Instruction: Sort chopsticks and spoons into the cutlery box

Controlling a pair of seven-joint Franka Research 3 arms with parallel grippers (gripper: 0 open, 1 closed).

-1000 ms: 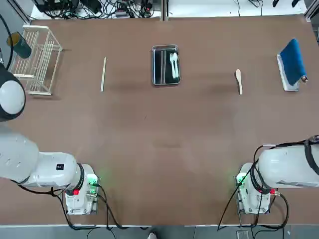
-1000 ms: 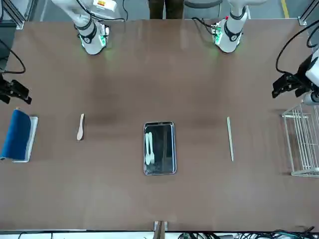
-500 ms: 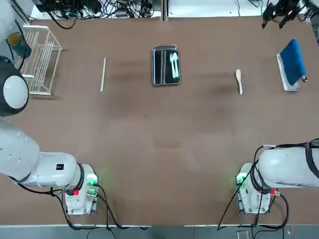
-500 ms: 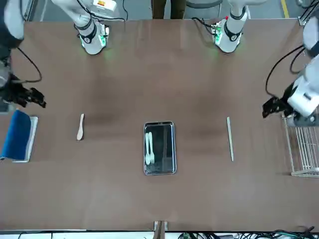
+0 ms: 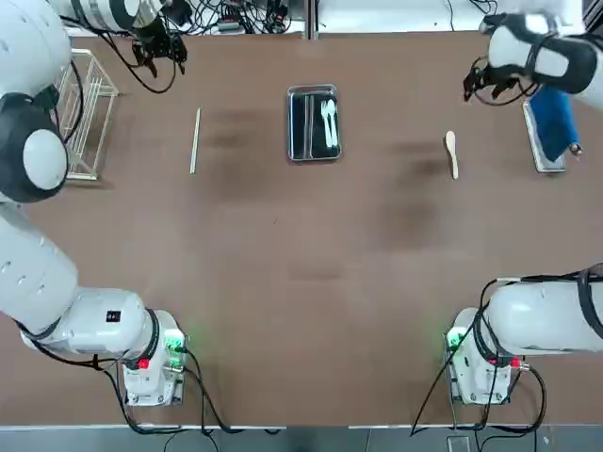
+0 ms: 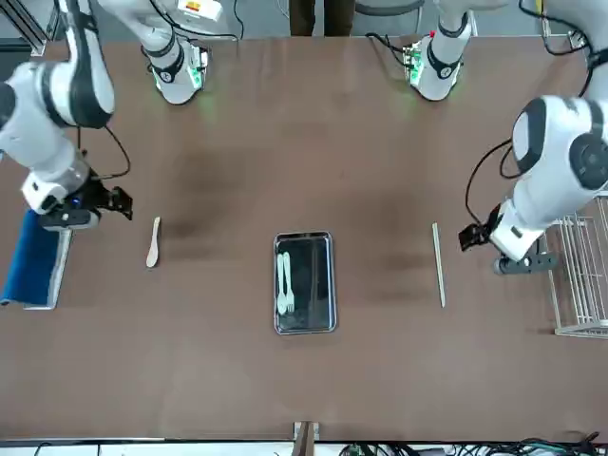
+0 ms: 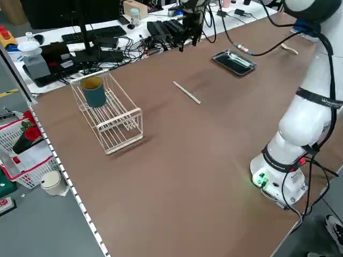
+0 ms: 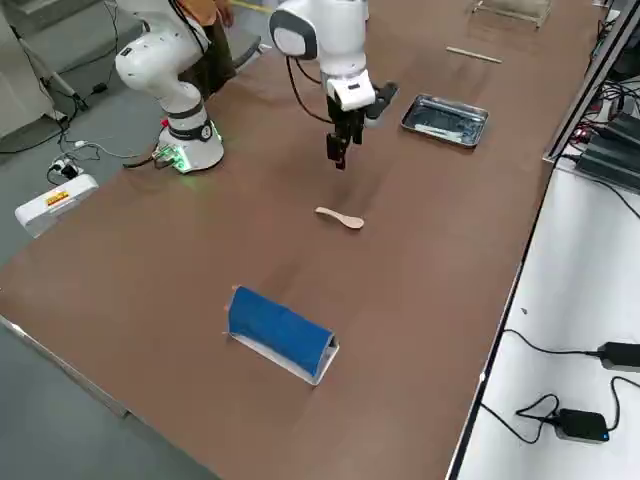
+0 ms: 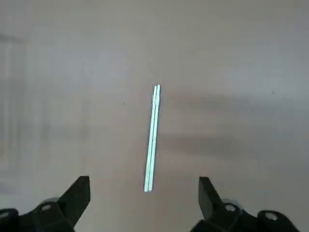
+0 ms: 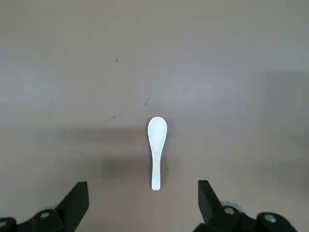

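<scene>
Nearest the robot's side, the white bases of the two arms (image 5: 155, 363) stand at the edge of the brown table (image 5: 311, 311). Farther out, the loose spoon (image 5: 452, 153) lies flat toward the right, its handle end nearer the robot and its bowl pointing away. Toward the left the chopsticks (image 5: 195, 141) lie side by side, nearly straight away from the robot. Between them sits the cutlery box (image 5: 297, 151), with a white fork (image 5: 325, 122) and a white spoon (image 5: 333, 122) side by side in its right-hand compartment. The white wire rack (image 5: 104, 122) stands at the far left, and the blue item (image 5: 554, 113) on its tray at the far right. Farthest out, the left gripper (image 9: 144, 179) hangs above the table beyond the chopsticks, jaws open and empty; the right gripper (image 10: 144, 182) hovers beyond the loose spoon, also open, holding nothing.
</scene>
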